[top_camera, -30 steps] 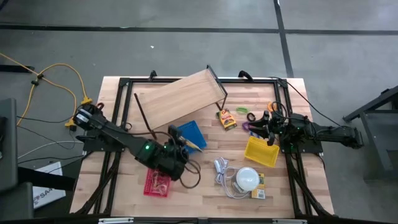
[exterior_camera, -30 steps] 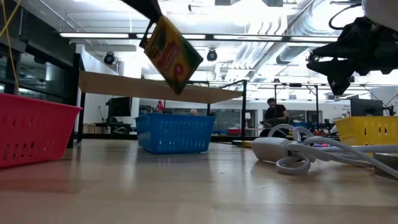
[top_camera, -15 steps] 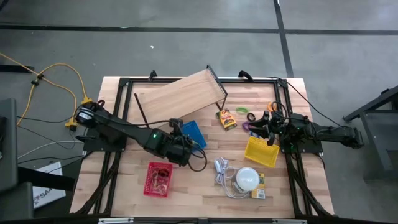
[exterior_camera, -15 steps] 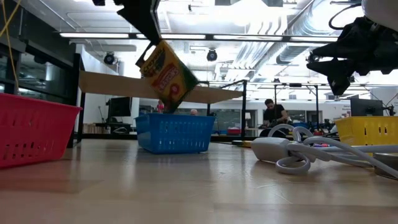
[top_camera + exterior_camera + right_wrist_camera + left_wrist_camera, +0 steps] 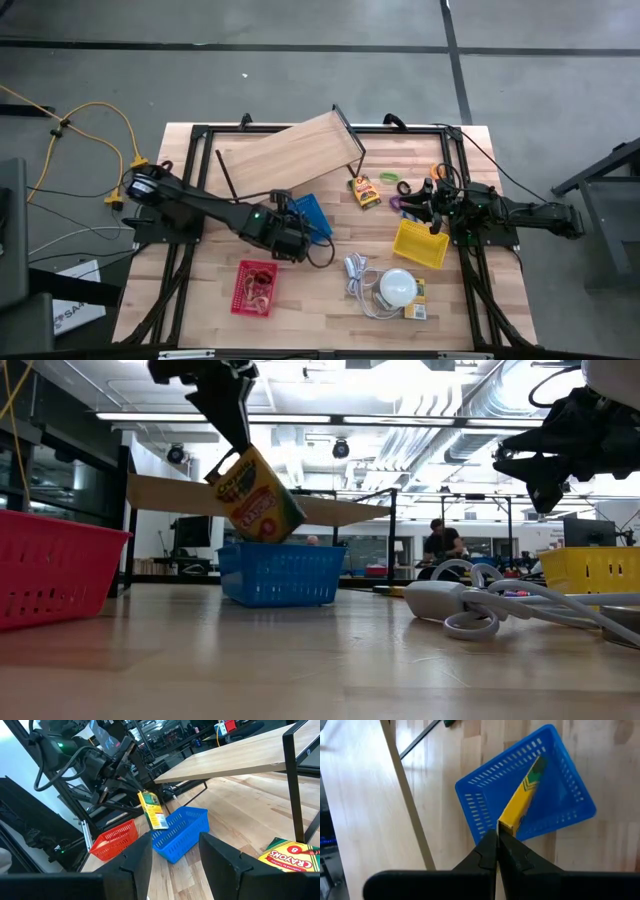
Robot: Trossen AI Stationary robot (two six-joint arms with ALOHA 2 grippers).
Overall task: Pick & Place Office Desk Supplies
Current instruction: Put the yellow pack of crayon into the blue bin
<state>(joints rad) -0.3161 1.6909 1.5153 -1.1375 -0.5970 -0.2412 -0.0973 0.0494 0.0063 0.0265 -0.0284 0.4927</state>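
Since a second ago my left gripper [image 5: 238, 445] has come down a little, and now hangs over the blue basket [image 5: 309, 213]. Its jaws are clamped tight on the top edge of a yellow-green crayon box [image 5: 254, 496], which dangles tilted with its lower corner just above the basket's rim in the low view. In the left wrist view the box [image 5: 519, 801] points down into the basket, not yet released.

My right gripper [image 5: 436, 211] waits at centre right, jaws part open and holding nothing, above the yellow basket [image 5: 420, 244].

I judge the task partly done. The red basket holds what look like rubber bands. A second crayon box [image 5: 366, 190] and small coloured pieces [image 5: 401, 187] lie loose at upper centre. Another packet [image 5: 416, 300] sits beside the white dome [image 5: 398, 287].
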